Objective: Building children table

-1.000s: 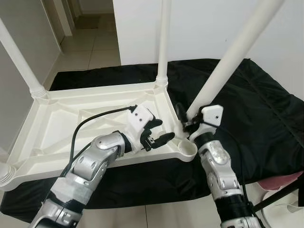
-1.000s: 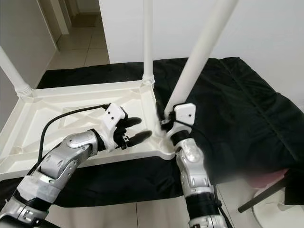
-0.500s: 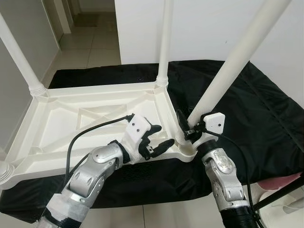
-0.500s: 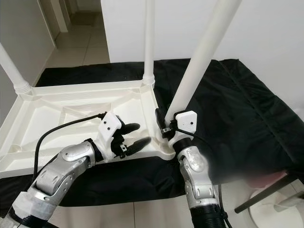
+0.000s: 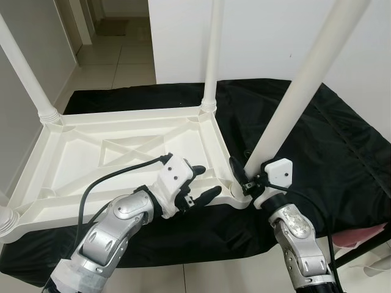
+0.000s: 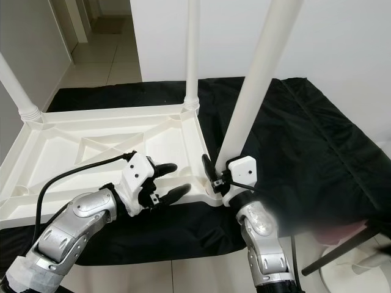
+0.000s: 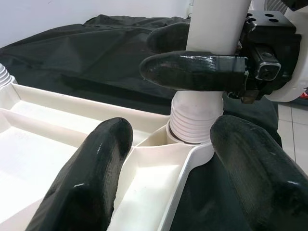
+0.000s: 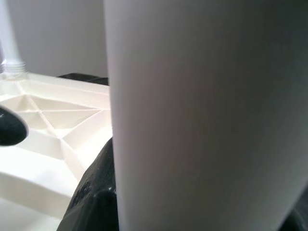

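A white plastic children's table (image 5: 91, 152) lies upside down on a black cloth. Three white legs stand in its corners: far right (image 5: 211, 61), far left (image 5: 24, 67) and near left (image 5: 6, 221). My right gripper (image 5: 244, 177) is shut on the fourth leg (image 5: 299, 91) just above its ribbed base (image 7: 195, 120), which sits in the near right corner socket. This leg leans to the right. My left gripper (image 5: 200, 183) is open over the table's near rim, beside that corner, and its fingers (image 7: 91, 168) touch nothing.
The black cloth (image 5: 330, 140) covers a raised surface under the table and to its right. A white wall stands behind, and a tiled hallway (image 5: 116, 55) opens at the back left. A pink thing (image 5: 366, 232) and a dark bar (image 5: 360, 253) lie at the lower right.
The fourth leg's base has come down and toward me into the near right corner socket, with my right gripper still on it. My left gripper has drawn back to the near rim.
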Controlling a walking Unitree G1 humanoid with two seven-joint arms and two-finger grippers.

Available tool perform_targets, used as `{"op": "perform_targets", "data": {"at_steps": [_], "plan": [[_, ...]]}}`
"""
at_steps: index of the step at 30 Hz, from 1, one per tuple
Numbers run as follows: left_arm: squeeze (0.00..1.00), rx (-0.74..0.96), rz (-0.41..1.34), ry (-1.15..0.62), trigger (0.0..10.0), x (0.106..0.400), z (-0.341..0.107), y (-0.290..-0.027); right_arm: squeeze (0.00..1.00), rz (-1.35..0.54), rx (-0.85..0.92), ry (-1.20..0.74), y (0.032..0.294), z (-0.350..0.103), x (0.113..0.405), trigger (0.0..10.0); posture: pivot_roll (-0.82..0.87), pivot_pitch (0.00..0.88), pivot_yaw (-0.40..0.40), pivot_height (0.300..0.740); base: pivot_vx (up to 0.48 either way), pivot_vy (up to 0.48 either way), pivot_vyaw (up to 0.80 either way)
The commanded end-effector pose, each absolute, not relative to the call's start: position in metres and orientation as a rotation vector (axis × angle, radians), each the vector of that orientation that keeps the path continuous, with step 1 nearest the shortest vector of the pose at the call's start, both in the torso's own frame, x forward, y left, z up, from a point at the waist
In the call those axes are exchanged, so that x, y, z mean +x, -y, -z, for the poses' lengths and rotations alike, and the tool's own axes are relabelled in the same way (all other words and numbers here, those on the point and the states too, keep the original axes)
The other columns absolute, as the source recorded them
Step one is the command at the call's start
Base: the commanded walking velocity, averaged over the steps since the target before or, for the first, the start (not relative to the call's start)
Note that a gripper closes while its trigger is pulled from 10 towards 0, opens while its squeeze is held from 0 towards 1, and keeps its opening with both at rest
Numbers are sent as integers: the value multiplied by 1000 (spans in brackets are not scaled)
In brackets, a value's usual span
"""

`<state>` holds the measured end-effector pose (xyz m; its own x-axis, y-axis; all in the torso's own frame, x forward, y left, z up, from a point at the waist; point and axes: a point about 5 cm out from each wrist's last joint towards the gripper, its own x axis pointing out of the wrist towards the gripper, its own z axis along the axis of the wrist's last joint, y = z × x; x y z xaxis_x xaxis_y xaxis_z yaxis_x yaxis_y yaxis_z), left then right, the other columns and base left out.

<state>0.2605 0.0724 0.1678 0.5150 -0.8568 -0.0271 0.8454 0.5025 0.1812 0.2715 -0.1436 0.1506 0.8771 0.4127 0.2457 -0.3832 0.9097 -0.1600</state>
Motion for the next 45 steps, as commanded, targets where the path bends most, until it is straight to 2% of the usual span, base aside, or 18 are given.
{"op": "perform_targets", "data": {"at_steps": [1,5,11,14,19,30,34,45], "plan": [[0,192,1030,57,10000,259,-167,-74,0,-436,-123,239,144,-142,269,10000,-23,0,-4,740,0,0,0],[0,201,1024,57,10000,260,-167,-75,0,-500,-209,206,144,-135,275,10000,-19,0,-2,740,0,0,0],[0,204,1019,60,10000,260,-169,-76,0,-575,-246,178,141,-131,276,10000,-12,0,-3,740,0,0,0],[0,205,1014,62,10000,261,-170,-76,0,-673,-294,138,137,-125,276,10000,-10,0,0,740,0,0,0],[0,211,1005,68,10000,263,-172,-77,0,-747,-213,95,134,-123,275,10000,-5,5,3,740,0,0,0],[0,220,992,81,10000,267,-176,-79,0,-708,-87,-20,139,-121,286,10000,-7,16,8,740,0,0,0],[0,220,989,85,10000,269,-178,-79,0,-661,-82,-62,143,-123,295,10000,-8,18,9,740,0,0,0],[0,220,983,88,10000,270,-179,-79,0,-613,-50,-147,142,-113,299,10000,-2,20,7,740,0,0,0]]}}
